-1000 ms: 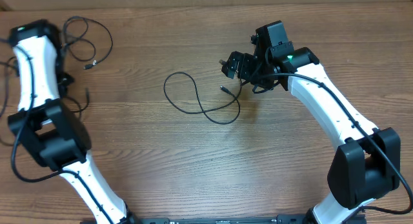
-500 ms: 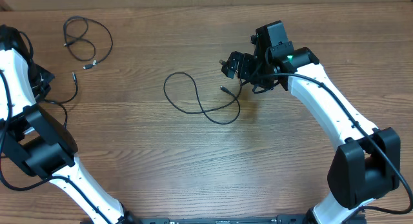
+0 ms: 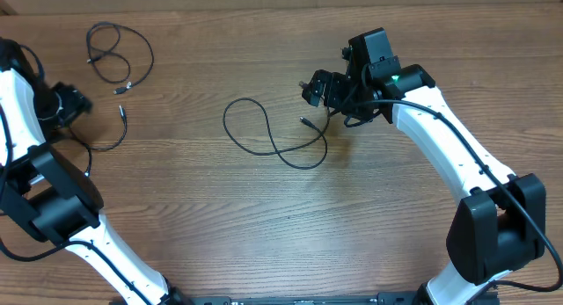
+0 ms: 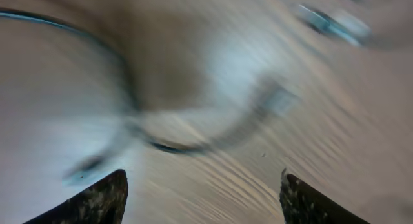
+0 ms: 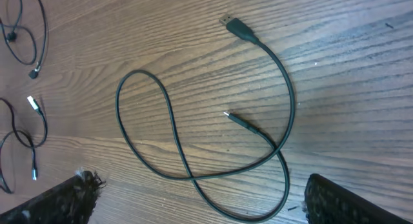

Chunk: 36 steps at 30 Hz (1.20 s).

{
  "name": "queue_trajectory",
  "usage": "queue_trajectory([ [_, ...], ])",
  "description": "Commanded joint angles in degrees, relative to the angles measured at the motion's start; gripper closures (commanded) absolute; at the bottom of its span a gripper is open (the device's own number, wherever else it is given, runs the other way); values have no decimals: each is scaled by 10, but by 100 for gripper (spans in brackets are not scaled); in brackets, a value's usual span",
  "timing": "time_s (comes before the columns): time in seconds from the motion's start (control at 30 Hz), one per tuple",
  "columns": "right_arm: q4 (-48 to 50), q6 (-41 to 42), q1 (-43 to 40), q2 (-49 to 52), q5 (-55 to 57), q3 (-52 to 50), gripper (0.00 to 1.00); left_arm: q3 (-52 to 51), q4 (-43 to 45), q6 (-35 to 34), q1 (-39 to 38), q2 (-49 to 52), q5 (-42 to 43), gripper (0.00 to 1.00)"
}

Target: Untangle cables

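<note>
Left pincer (image 4: 203, 185) is spread wide above the tabletop (image 3: 220, 217). The near cable (image 3: 121, 129) curls at its 4 o'clock and the coiled cable (image 3: 119, 57) lies at its 1 o'clock. The looped cable (image 5: 292, 104) lies at 8 o'clock from the right pincer (image 5: 200, 185), which is also spread.

L arm (image 3: 19, 103) shifted a little at left side of overhead frame. L gripper (image 3: 77, 103) now mid-left, jaws gone from shut to apart. Cable (image 3: 121, 113) beside it shifted: plug end now further right, slack curving under gripper.
</note>
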Motion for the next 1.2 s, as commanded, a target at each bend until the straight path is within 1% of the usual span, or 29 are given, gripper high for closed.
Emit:
queue_trajectory([
  [0.0, 10, -5, 0, -2, 6, 1, 0, -6, -20, 112, -35, -4, 233, 23],
  [0.1, 16, -5, 0, -2, 28, 1, 0, -6, -41, 117, -79, -4, 216, 16],
  [0.2, 12, -4, -7, -2, 78, 1, 0, -6, -56, 116, -137, -4, 163, 12],
  [0.3, 9, 2, -25, -2, 96, 1, 0, -6, -64, 114, -197, -3, 123, 0],
  [0.4, 9, 2, -55, -2, 96, 1, 0, -6, -62, 111, -257, 1, 77, 0],
  [0.6, -29, 2, -126, -2, 96, 1, 0, -6, -33, 54, -352, 7, -33, 0],
  [0.77, -40, 2, -155, -2, 96, 1, 0, -6, 10, 56, -404, 16, -46, 0],
  [0.93, -41, 2, -158, -2, 96, 1, 0, -6, 43, 43, -428, 19, -57, 0],
  [1.07, -41, 2, -158, -2, 96, 1, 0, -6, 70, 39, -429, 21, -63, 4],
  [1.17, -41, 2, -158, -2, 96, 1, 0, -6, 85, 39, -428, 26, -88, 4],
])
